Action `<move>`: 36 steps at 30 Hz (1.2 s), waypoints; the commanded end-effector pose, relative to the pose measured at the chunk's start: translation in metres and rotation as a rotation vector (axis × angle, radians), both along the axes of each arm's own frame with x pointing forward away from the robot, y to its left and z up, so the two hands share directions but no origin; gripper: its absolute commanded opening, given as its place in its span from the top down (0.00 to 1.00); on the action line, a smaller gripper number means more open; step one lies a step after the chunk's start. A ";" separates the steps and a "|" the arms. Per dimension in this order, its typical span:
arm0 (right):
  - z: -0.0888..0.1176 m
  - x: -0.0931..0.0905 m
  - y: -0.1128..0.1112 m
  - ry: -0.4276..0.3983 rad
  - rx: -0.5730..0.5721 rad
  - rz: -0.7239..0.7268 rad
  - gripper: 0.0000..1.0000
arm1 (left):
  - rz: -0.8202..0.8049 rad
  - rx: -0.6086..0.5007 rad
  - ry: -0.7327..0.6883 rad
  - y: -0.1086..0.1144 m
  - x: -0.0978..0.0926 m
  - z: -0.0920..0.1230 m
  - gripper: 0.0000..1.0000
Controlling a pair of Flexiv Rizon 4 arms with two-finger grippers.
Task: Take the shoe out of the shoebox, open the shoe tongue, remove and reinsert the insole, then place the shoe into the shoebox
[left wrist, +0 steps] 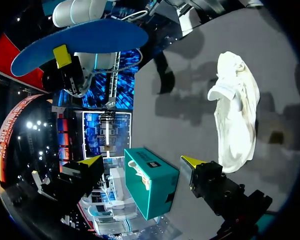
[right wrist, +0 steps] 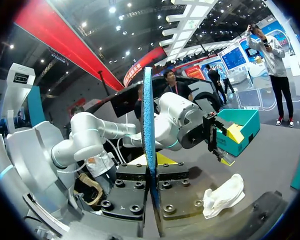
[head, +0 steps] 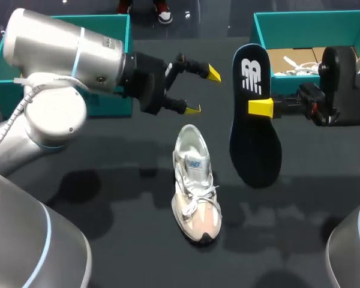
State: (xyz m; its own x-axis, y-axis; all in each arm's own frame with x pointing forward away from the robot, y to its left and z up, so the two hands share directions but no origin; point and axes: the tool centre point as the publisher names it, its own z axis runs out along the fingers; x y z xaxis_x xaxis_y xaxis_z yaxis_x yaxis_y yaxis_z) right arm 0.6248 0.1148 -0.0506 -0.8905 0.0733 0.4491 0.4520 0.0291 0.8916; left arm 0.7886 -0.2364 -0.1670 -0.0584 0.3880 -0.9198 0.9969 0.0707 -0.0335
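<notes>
The white and pink sneaker (head: 195, 186) lies on the dark table, toe toward the front edge. My right gripper (head: 259, 108) is shut on the dark insole (head: 255, 150), which hangs above the table to the right of the shoe. In the right wrist view the insole (right wrist: 148, 110) stands edge-on between the right gripper's (right wrist: 151, 163) fingers, and the sneaker (right wrist: 222, 196) lies off to one side. My left gripper (head: 201, 91) hovers open behind the shoe, holding nothing. In the left wrist view the sneaker (left wrist: 235, 115) lies ahead of the open left gripper (left wrist: 142, 161), with the insole (left wrist: 80, 45) off at the upper left.
A teal shoebox (head: 270, 24) with paper and a white item inside stands at the back right, behind my right arm. A second teal box (head: 108, 102) sits at the back left, partly hidden by my left arm; the back-right one also shows as the teal box (left wrist: 150, 182) between the left fingers.
</notes>
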 end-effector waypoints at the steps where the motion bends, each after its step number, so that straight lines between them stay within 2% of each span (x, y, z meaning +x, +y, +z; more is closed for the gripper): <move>1: -0.005 0.034 -0.010 0.083 0.003 0.047 1.00 | 0.015 -0.171 -0.030 0.006 -0.004 0.004 0.00; 8: -0.019 0.091 -0.034 0.193 0.018 0.075 1.00 | 0.046 -0.238 -0.072 0.016 -0.005 0.019 0.00; 10: -0.026 0.105 -0.041 0.239 0.050 0.071 1.00 | 0.035 -0.297 -0.076 0.020 -0.005 0.026 0.00; 11: -0.031 0.111 -0.044 0.267 0.044 0.057 1.00 | 0.018 -0.330 -0.073 0.022 -0.005 0.029 0.00; 12: -0.034 0.116 -0.047 0.282 -0.014 0.037 1.00 | 0.018 -0.330 -0.073 0.022 -0.005 0.029 0.00; 24: -0.034 0.116 -0.047 0.282 -0.014 0.037 1.00 | 0.017 -0.335 -0.075 0.022 -0.006 0.027 0.00; 29: -0.044 0.148 -0.040 0.467 0.004 0.073 1.00 | -0.009 -0.378 -0.062 0.017 -0.011 0.026 0.00; 33: -0.059 0.168 -0.040 0.625 0.067 0.076 1.00 | -0.005 -0.405 -0.057 0.013 -0.011 0.032 0.00; 36: -0.062 0.171 -0.039 0.639 0.062 0.092 1.00 | -0.009 -0.411 -0.053 0.012 -0.011 0.034 0.00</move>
